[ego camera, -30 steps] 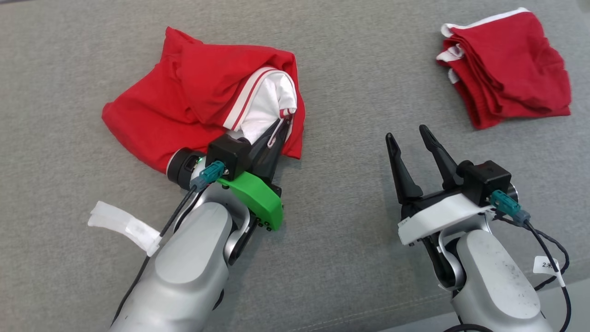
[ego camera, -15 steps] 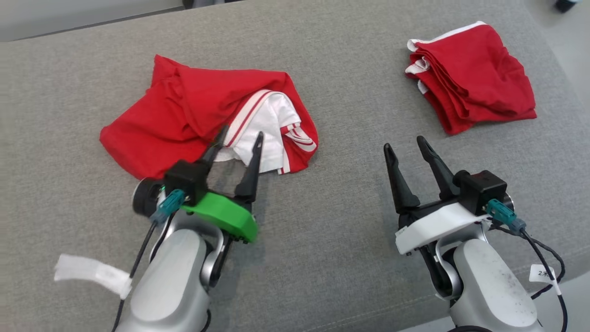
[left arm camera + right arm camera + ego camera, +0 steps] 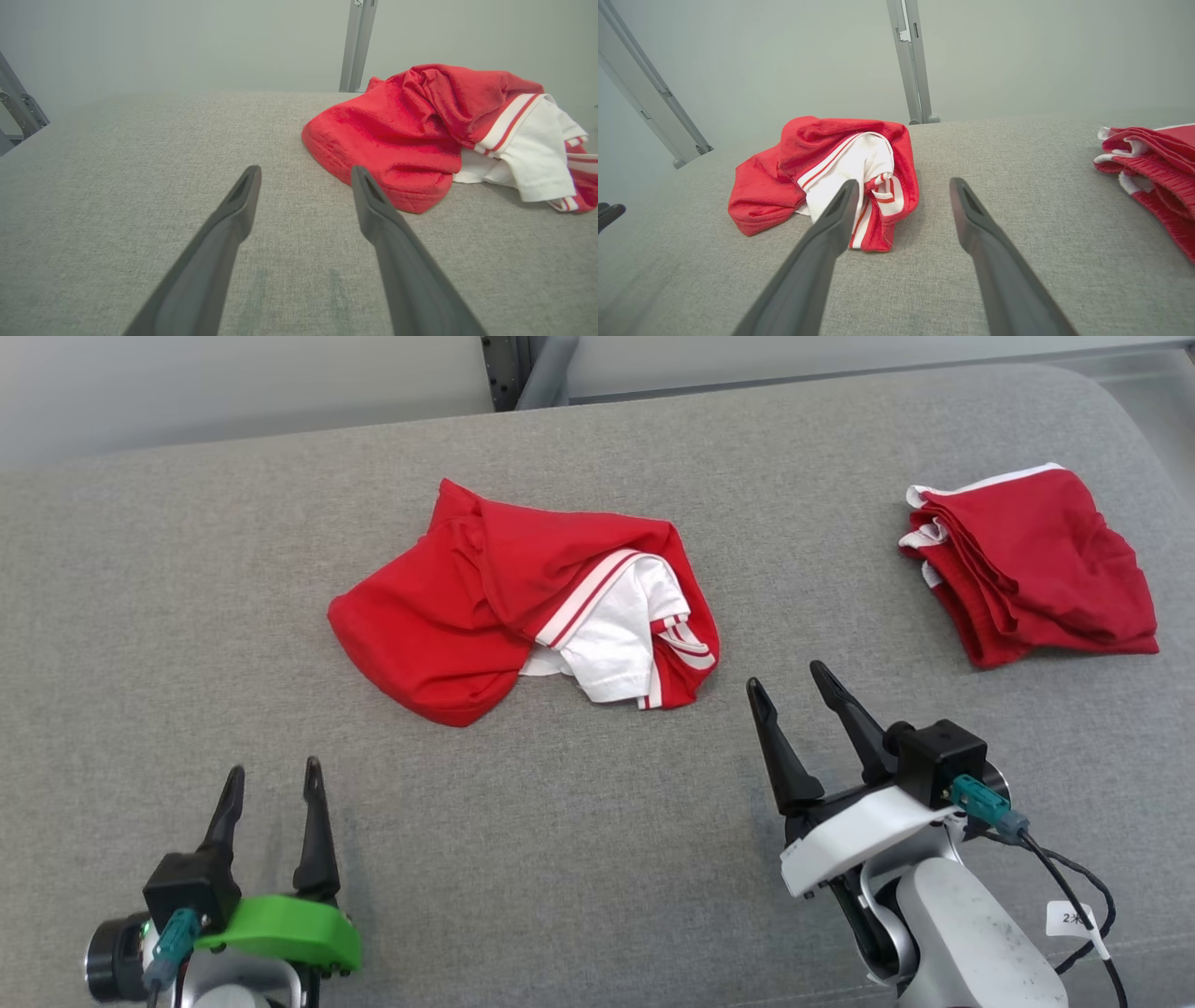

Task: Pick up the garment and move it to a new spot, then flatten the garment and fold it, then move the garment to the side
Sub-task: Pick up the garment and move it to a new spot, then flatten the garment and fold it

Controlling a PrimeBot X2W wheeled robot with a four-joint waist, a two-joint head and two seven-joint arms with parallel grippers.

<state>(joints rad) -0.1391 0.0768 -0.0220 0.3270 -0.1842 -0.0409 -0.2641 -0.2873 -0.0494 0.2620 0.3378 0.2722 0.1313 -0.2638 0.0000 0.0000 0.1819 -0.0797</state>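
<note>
Both my left gripper [image 3: 274, 765] and right gripper [image 3: 784, 674] are standing wide open, empty. Far behind the garment [image 3: 448, 635], my right wrist view is adding a metal post [image 3: 911, 60].

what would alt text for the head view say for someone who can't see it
A crumpled red and white garment lies in the middle of a grey cushioned surface, with a folded red garment at the upper right. The left gripper and right gripper sit open and empty near the bottom edge, neither touching cloth.

Left hand [image 3: 273, 767]: green bracket [image 3: 280, 933], dark fingers [image 3: 317, 845]. Right hand [image 3: 785, 674]: white bracket [image 3: 854, 835], teal connector [image 3: 980, 800].
</note>
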